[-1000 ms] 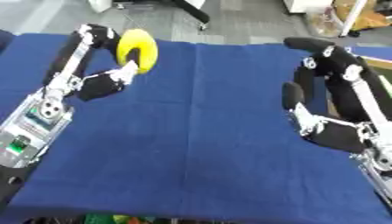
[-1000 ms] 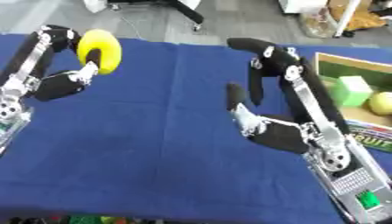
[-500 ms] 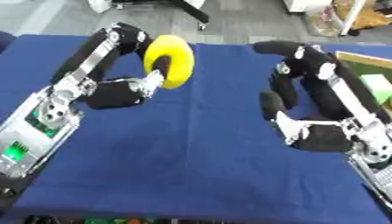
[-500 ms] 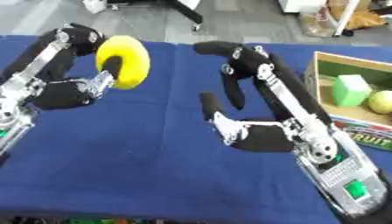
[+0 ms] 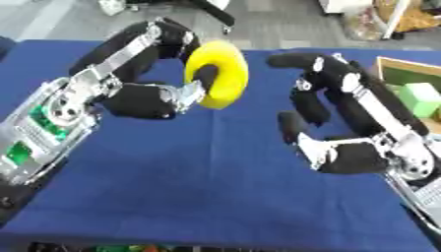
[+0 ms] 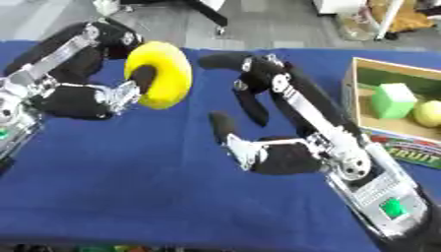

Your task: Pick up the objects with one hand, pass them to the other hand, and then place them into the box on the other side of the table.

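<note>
Above the blue surface (image 5: pixel 198 187), in the left eye view, I have my left hand (image 5: pixel 146 98) holding the yellow ring (image 5: pixel 217 74) up in the air, well clear of the cloth, with the thumb pressed against its near face and the fingers behind it, so the ring is pinched in the hand and its open outer rim faces my other hand. I hold it high and toward the middle because that is where the pass has to happen. My right hand (image 5: pixel 344 147) waits just beside it, palm turned toward the ring, fingers arched over the top and thumb low, spread and grasping nothing, apart from the ring by a narrow gap. Over in the right eye view, the same gap shows between the ring and the right fingers (image 6: pixel 228 61), so I judge the handover is not yet made. That view also shows the box (image 6: pixel 392 106) at the right edge of the surface, already holding a green block (image 6: pixel 393 100) and a pale yellow round fruit (image 6: pixel 426 113) beside it. I judge the ring must go there once the right hand closes round it and the left lets go.
</note>
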`<action>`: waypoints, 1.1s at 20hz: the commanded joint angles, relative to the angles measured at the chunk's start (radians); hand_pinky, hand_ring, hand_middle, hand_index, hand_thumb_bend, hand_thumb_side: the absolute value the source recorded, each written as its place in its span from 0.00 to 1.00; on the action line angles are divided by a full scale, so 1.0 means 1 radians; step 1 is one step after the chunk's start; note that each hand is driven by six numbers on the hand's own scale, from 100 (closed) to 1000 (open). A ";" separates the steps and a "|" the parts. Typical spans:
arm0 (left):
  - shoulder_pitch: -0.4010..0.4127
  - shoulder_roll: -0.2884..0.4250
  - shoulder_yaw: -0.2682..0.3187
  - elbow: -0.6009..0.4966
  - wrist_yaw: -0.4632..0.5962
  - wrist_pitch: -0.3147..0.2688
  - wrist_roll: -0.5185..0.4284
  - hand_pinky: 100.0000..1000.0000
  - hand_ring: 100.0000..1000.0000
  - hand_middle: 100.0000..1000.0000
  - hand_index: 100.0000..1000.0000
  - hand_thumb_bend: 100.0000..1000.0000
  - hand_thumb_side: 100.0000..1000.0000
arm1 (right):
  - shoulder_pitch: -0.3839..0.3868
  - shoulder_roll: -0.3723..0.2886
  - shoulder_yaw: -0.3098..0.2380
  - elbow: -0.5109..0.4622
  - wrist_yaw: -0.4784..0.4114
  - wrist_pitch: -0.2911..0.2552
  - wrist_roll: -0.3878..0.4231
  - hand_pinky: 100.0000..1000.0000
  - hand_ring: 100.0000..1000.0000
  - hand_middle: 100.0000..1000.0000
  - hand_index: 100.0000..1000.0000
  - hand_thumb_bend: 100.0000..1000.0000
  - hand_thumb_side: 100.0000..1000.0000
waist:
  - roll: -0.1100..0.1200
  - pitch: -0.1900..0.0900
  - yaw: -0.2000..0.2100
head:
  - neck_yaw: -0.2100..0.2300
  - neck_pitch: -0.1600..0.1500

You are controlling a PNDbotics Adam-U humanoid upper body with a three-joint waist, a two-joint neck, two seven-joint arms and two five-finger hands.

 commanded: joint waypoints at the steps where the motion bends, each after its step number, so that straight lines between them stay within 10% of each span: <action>1: -0.037 0.021 -0.008 -0.017 0.055 0.012 -0.028 0.61 0.35 0.29 0.45 0.00 0.33 | -0.022 0.000 0.001 -0.021 0.012 -0.005 0.009 0.03 0.05 0.01 0.85 0.00 0.28 | 0.015 -0.020 -0.001 | -0.005 0.005; 12: -0.081 0.011 -0.036 -0.017 0.129 0.036 -0.090 0.62 0.36 0.29 0.45 0.00 0.34 | -0.033 0.011 0.017 -0.021 0.061 0.009 0.002 0.02 0.03 0.00 0.85 0.00 0.24 | 0.017 -0.019 -0.007 | -0.007 0.005; 22: -0.082 0.030 -0.045 -0.017 0.171 0.065 -0.137 0.62 0.37 0.30 0.45 0.00 0.37 | -0.042 0.007 0.001 -0.021 0.206 0.004 -0.004 0.02 0.04 0.00 0.86 0.00 0.02 | 0.019 -0.020 -0.009 | -0.008 0.005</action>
